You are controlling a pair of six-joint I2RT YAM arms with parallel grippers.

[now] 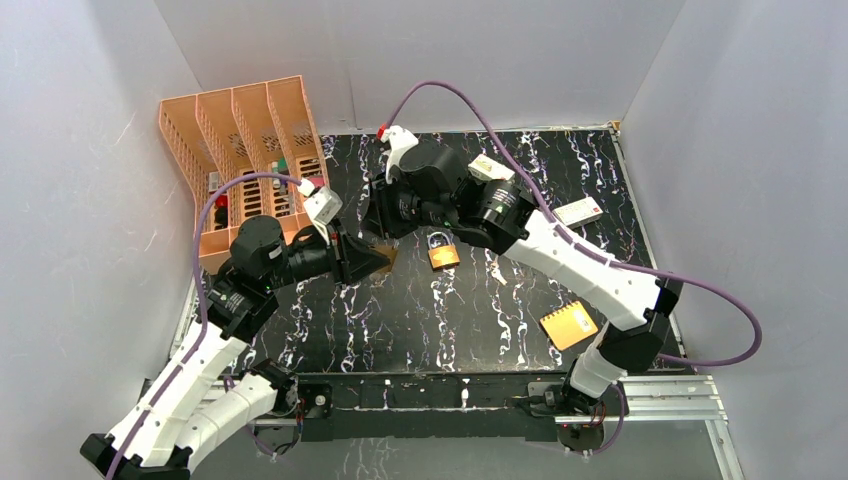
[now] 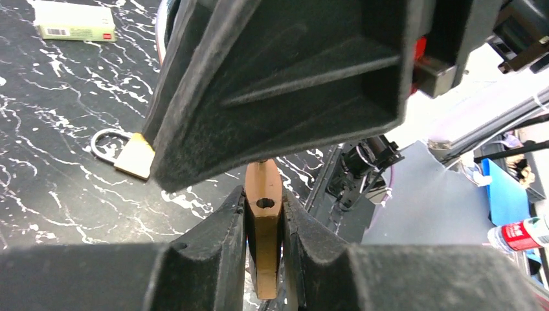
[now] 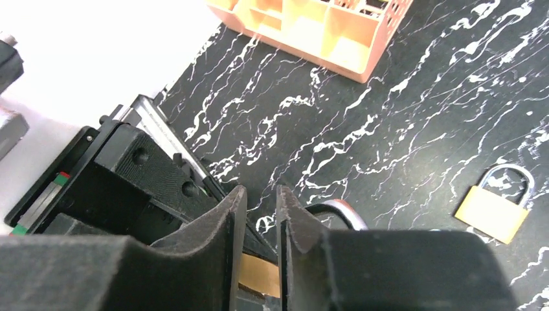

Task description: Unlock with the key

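Note:
My left gripper (image 2: 263, 194) is shut on a brass padlock (image 2: 263, 223), held edge-on off the table, with a round hole showing in its end face. In the top view this left gripper (image 1: 372, 258) points right with the held padlock (image 1: 386, 255) at its tips. My right gripper (image 3: 261, 189) hovers directly over it, jaws a narrow gap apart, with nothing seen between the tips. The brass body (image 3: 259, 275) and steel shackle (image 3: 338, 210) show beneath its fingers. From above, the right gripper (image 1: 385, 230) meets the left one. The key is hidden.
A second brass padlock (image 1: 443, 253) lies flat on the black marbled table (image 1: 450, 320), right of both grippers. An orange file rack (image 1: 245, 150) stands at the back left. A white box (image 1: 578, 212) lies at the right and an orange notepad (image 1: 568, 325) at the front right.

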